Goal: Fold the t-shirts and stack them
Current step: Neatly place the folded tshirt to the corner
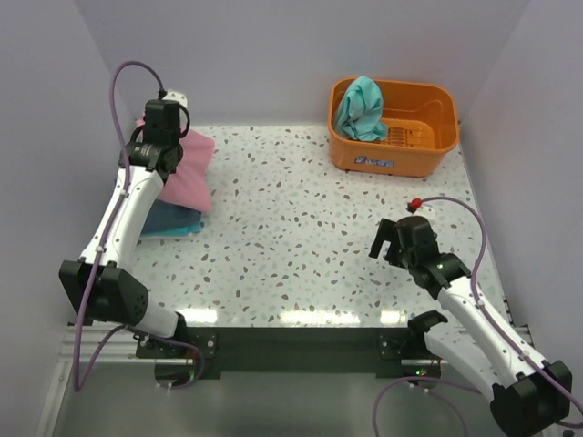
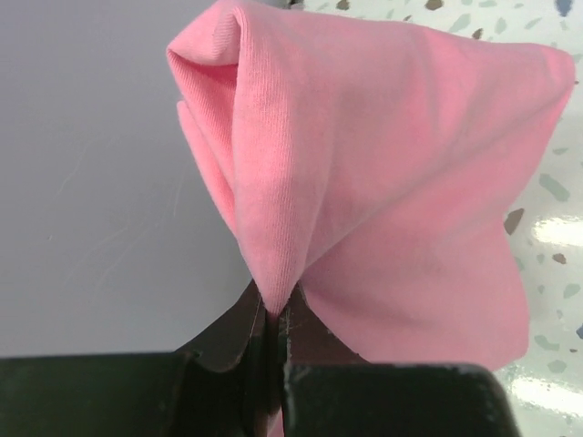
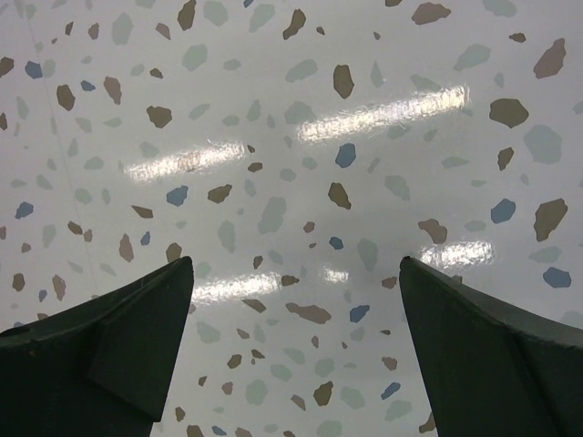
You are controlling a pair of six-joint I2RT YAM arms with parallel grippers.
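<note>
**Top view.**
- Pink t-shirt [image 1: 189, 168]: far-left part of the table [image 1: 301, 246], close to the left wall. Long axis far-to-near, with the near end slanting a little rightward. Lies partly over the blue-grey t-shirt [image 1: 173, 221], which is folded flat and shows only at the near edge.
- Left gripper [image 1: 162, 155]: over the pink t-shirt's far-left part. Fingers hidden under the wrist in this view.
- Teal t-shirt [image 1: 360, 107]: bunched in the left end of the orange basket [image 1: 428, 146] at the far right of the table. Rises above the rim, with its long axis roughly far-to-near.
- Right gripper [image 1: 383, 238]: near right, above bare table, well apart from every shirt.

**Left wrist view.**
- Left gripper [image 2: 276, 319]: clenched on a pinch of the pink t-shirt [image 2: 383, 164].
- Cloth fans out away from the fingertips. One rolled fold ridge runs straight from the pinch to the top of the frame.

**Right wrist view.**
- Right gripper [image 3: 296, 273]: released, fingers spread wide.
- Only speckled table [image 3: 301, 118] between and beyond the fingers.
</note>
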